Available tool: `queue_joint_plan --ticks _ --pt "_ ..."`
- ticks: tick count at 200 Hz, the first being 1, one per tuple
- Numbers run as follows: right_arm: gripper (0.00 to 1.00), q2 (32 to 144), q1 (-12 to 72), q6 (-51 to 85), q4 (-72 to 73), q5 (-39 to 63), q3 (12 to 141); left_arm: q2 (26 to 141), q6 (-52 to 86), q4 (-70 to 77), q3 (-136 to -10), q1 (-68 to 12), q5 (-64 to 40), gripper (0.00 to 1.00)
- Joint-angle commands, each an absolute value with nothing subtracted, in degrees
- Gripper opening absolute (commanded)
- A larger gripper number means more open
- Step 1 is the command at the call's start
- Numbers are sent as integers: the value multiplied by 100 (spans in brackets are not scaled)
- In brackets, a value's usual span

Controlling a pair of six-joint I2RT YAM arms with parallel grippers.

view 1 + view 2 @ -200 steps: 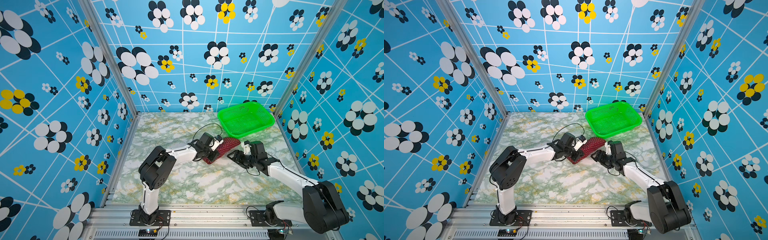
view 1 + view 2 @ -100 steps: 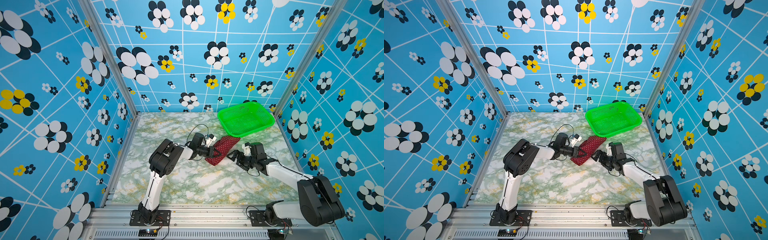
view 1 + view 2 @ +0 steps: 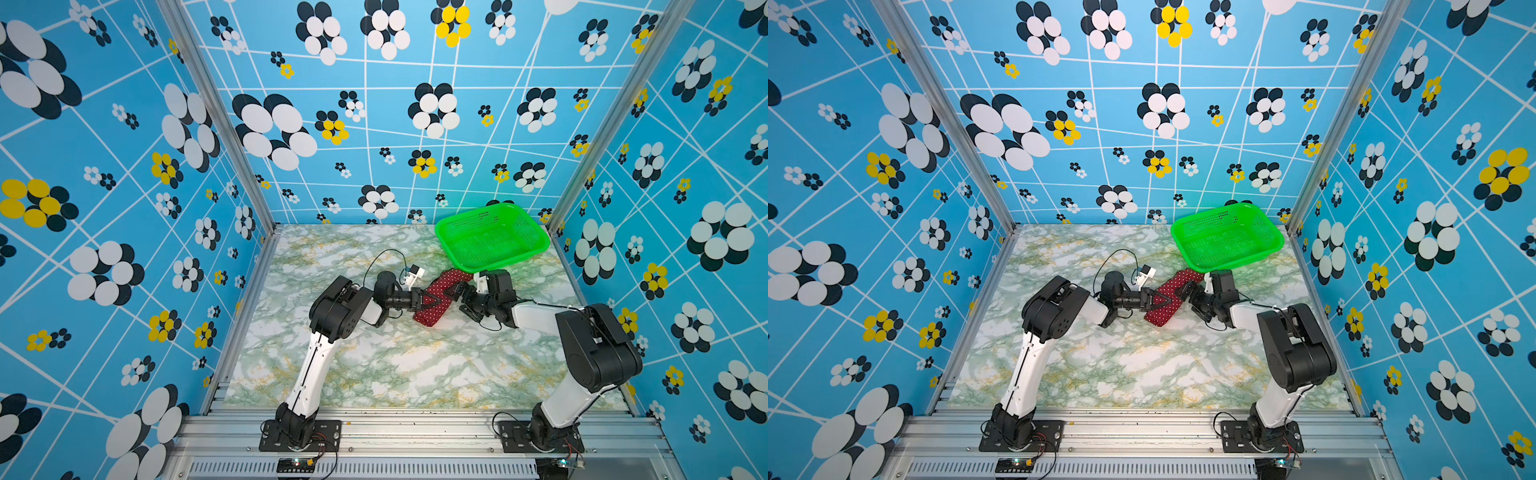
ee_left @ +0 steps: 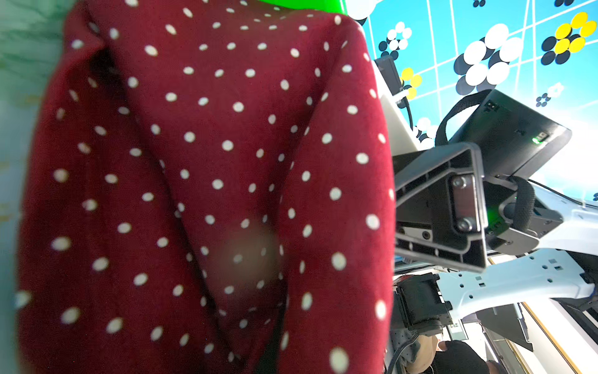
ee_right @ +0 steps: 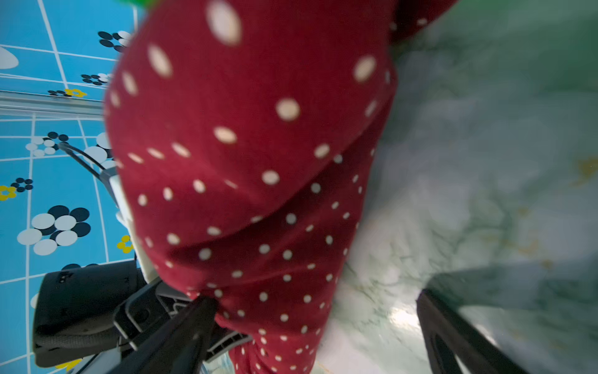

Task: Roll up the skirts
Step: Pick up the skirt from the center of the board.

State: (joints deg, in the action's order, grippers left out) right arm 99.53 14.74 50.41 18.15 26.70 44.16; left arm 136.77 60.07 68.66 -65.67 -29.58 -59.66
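Top views both show the maroon polka-dot skirt (image 3: 448,281) lying as a tight diagonal roll on the marble table (image 3: 374,365), right of center, its far end just beside the near rim of the green basket (image 3: 505,257). The left gripper (image 3: 432,302), jaws all but together, pinches a fold at mid-roll, apparently to keep the layers from springing loose. The right gripper (image 3: 458,294) stands spread wide at the roll's right flank, gripping nothing, seemingly free to take a fresh hold.
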Motion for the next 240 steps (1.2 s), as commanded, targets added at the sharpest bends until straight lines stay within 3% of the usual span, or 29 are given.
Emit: queue_joint_plan --ticks 1,63,79,91,104,117,132,140,152,161,175,180,182,212,240 --pt "99 10485 1538 5566 2485 2695 4393 14068 6139 7050 -6438 -2877 -5950 0" --pt "93 11720 1821 6427 3934 2737 4770 14048 5937 6937 -6183 -2871 -6039 0" --pt "87 11924 1927 6515 4052 2715 4962 14053 5907 6942 -6087 -2875 -6022 0" --pt "74 12044 1971 6585 4128 2700 5063 14055 5889 6951 -6030 -2865 -6012 0" --pt "47 12157 1986 6629 4148 2747 5160 14073 5880 6977 -5986 -2865 -6010 0" --pt "26 12194 1989 6647 4148 2751 5193 14092 5909 7051 -5947 -2865 -6058 0" --pt "9 12155 1994 6628 4106 2754 5220 14068 6099 7341 -5879 -2867 -6132 0" --pt "0 12105 2001 6595 4034 2764 5240 13981 6210 7548 -5804 -2859 -6162 13" --pt "0 12002 1995 6509 3845 2790 5321 13724 6237 7729 -5629 -2857 -6179 34" --pt "0 11893 2000 6433 3649 2799 5405 13414 6102 7686 -5448 -2841 -6155 60" --pt "0 11682 2006 6284 3308 2841 5572 12836 5930 7684 -5158 -2809 -6105 76" --pt "0 11591 2008 6229 3176 2850 5646 12642 5922 7742 -5076 -2796 -6100 96" --pt "0 11561 2012 6209 3127 2862 5685 12567 5923 7763 -5035 -2791 -6097 99" --pt "0 11047 2013 5767 2138 2866 6292 11349 5644 7436 -4541 -2673 -5933 100" --pt "0 10762 1938 5398 1316 2831 7020 9717 3562 4575 -4298 -2755 -5230 100"
